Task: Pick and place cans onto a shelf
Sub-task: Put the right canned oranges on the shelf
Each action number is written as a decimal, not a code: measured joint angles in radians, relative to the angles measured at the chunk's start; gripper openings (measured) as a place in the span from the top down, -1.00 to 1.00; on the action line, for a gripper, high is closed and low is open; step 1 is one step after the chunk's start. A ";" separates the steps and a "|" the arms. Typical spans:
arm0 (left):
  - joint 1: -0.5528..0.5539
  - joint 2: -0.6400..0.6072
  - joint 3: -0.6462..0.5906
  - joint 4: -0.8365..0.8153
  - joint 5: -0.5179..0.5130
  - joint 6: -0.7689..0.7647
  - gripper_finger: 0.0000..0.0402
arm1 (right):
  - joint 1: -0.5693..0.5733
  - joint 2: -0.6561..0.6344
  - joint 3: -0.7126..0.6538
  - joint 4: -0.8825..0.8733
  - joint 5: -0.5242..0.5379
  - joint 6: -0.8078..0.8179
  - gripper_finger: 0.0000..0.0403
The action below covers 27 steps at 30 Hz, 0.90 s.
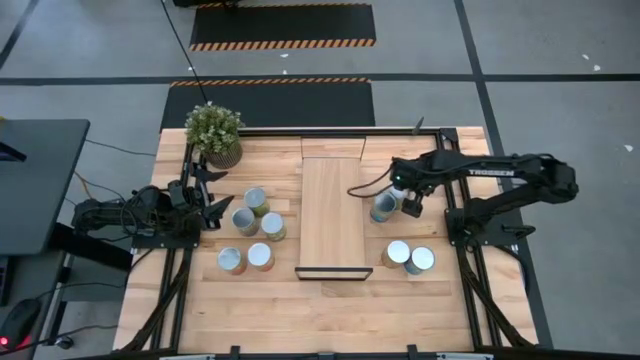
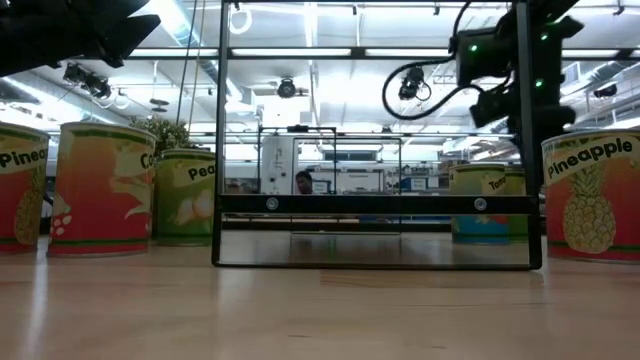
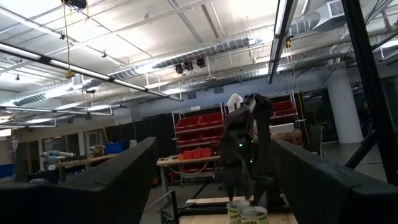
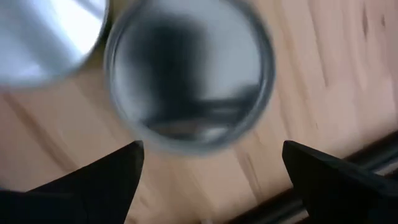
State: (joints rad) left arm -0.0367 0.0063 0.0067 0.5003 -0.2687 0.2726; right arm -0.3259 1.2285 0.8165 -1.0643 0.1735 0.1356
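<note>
The shelf, a long light-wood board with a dark frame, lies mid-table. Several cans stand upright to its left. More stand to its right, two of them near the front. My right gripper points down, open, above a silver-topped can close to the shelf's right side. Its fingers stay clear of the can, and another can top shows beside it. My left gripper waits open at the table's left edge, raised and pointing across the table.
A potted green plant stands at the far left corner, behind the left group of cans. Bare wood lies along the near edge in front of the shelf. A dark desk stands off the table's left side.
</note>
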 joint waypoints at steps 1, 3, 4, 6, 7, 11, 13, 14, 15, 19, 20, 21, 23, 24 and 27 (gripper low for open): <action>0.000 0.000 0.000 0.000 0.000 0.000 -0.57 | -0.011 0.008 0.000 0.026 -0.013 -0.012 -0.94; 0.000 0.000 0.000 -0.001 0.000 0.000 -0.57 | -0.031 0.023 0.000 0.069 -0.025 -0.037 -0.94; 0.000 0.000 0.000 -0.002 0.000 0.000 -0.57 | -0.040 0.030 0.000 0.082 -0.028 -0.051 -0.94; 0.000 0.000 0.000 -0.003 0.000 0.000 -0.57 | -0.061 0.044 0.000 0.098 -0.031 -0.071 -0.94; 0.000 0.000 0.000 -0.003 0.000 0.000 -0.57 | -0.070 0.049 0.000 0.107 -0.031 -0.082 -0.93; 0.000 0.000 0.000 -0.003 0.000 0.000 -0.57 | -0.105 0.065 -0.001 0.139 -0.031 -0.123 -0.91; 0.000 0.000 0.000 -0.003 0.000 0.000 -0.57 | -0.123 0.063 -0.001 0.171 -0.039 -0.150 -0.90; 0.000 0.000 0.000 -0.003 0.000 0.000 -0.57 | -0.133 0.063 -0.001 0.186 -0.041 -0.162 -0.90; 0.000 0.000 0.000 -0.003 0.000 0.000 -0.57 | -0.144 0.062 -0.001 0.191 -0.041 -0.170 -0.90; 0.000 0.000 0.000 -0.004 0.000 0.000 -0.57 | -0.188 0.062 -0.001 0.208 -0.044 -0.221 -0.95; 0.000 0.000 0.000 -0.005 0.000 0.000 -0.57 | -0.201 0.063 -0.001 0.208 -0.045 -0.238 -0.96; 0.000 0.000 0.000 -0.005 0.000 0.000 -0.57 | -0.214 0.063 -0.001 0.208 -0.046 -0.252 -0.97; 0.000 0.000 0.000 -0.005 0.000 0.000 -0.57 | -0.240 0.063 -0.001 0.207 -0.052 -0.274 -0.98; 0.000 0.000 0.000 -0.005 0.000 0.000 -0.57 | -0.250 0.063 -0.001 0.202 -0.056 -0.280 -0.98; 0.000 0.000 0.000 -0.005 0.000 0.000 -0.57 | -0.263 0.063 0.017 0.168 -0.062 -0.285 -0.98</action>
State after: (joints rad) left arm -0.0368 0.0063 0.0067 0.4954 -0.2687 0.2722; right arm -0.5888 1.2915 0.8331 -0.8960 0.1120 -0.1497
